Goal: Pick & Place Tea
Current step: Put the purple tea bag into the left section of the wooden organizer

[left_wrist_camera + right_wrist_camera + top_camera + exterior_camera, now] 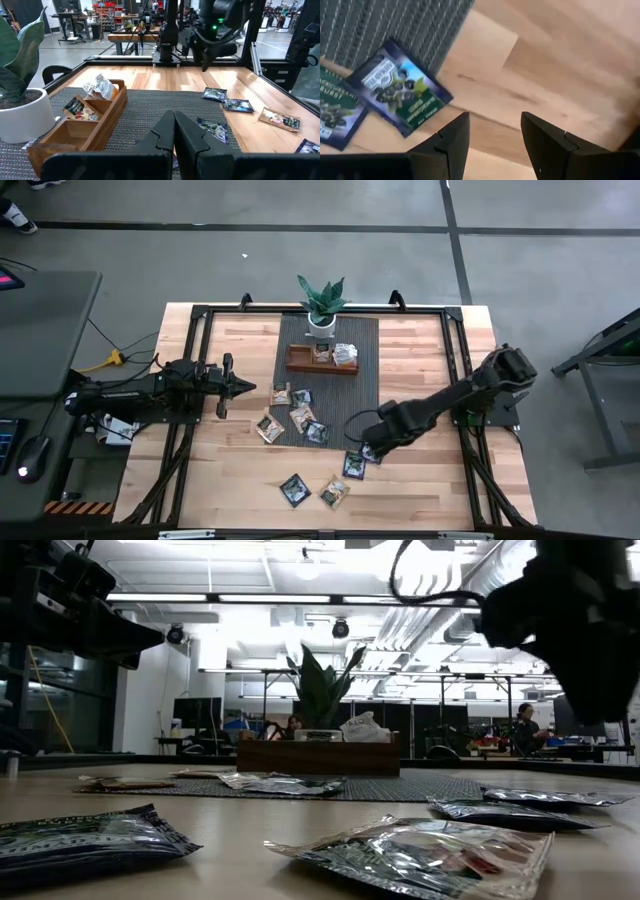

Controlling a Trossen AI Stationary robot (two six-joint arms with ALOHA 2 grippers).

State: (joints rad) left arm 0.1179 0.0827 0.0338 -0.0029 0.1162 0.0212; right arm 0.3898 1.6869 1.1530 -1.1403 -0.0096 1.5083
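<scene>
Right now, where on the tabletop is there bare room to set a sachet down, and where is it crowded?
Bare wood lies right of the dark mat, behind the right gripper, and left of the mat beyond the shut left gripper. Crowded: the mat's front with loose sachets, the front boards near the right gripper, and the wooden tray.

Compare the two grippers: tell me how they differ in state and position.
The left gripper is shut and waits over the table's left side, beside the mat; the right gripper is open, at the near right, low over a dark tea sachet on bare wood. The left points toward the mat, the right downward. Neither holds anything.
</scene>
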